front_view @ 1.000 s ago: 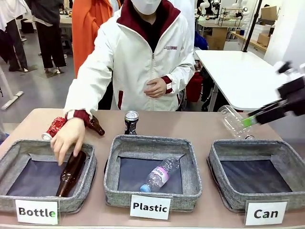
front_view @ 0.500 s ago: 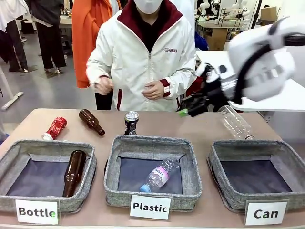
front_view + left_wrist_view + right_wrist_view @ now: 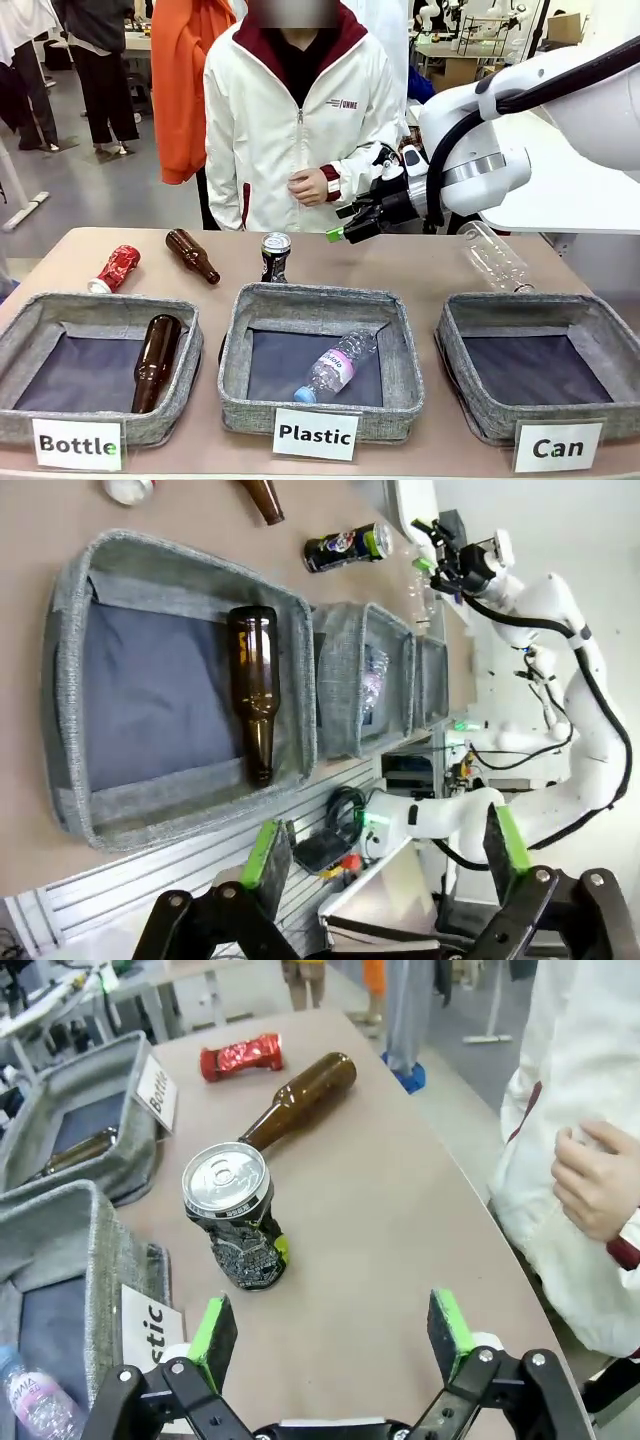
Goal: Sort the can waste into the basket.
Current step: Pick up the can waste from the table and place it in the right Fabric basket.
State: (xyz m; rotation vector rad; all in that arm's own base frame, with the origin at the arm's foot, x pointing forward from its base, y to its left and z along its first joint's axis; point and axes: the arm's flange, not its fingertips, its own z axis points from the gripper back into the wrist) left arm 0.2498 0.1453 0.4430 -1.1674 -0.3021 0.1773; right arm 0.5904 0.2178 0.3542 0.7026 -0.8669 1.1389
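As far as I could judge, only part of the sorting was done. The grey woven-fabric basket (image 3: pixel 520 306) fronted by the white "Can" card held no can, and its dark floor was bare. Both cans were on the table (image 3: pixel 400 262) beyond the baskets.

The black crushed metal drink can (image 3: pixel 275 256) with the silver top stood upright just behind the far rim of the middle basket. My right claw (image 3: pixel 345 225) hung above the table near it, jaws spread wide and gripping nothing. In that wrist's view the can stood ahead of my green pads (image 3: pixel 212 1325), untouched. The red crushed metal can (image 3: pixel 117 268) with white print lay on its side far to my left. My left claw (image 3: pixel 385 850) was likewise wide open and empty, looking across the "Bottle" basket (image 3: pixel 100 305).

- **Cans:** two, both left to move.
- **Grey baskets:** three.
- **Brown glass bottles:** two, one in the "Bottle" basket (image 3: pixel 152 362) and one on the table between the cans (image 3: pixel 193 256).
- **Clear plastic bottles:** two, one in the "Plastic" basket (image 3: pixel 335 368) and one on the table behind the "Can" basket (image 3: pixel 493 255).
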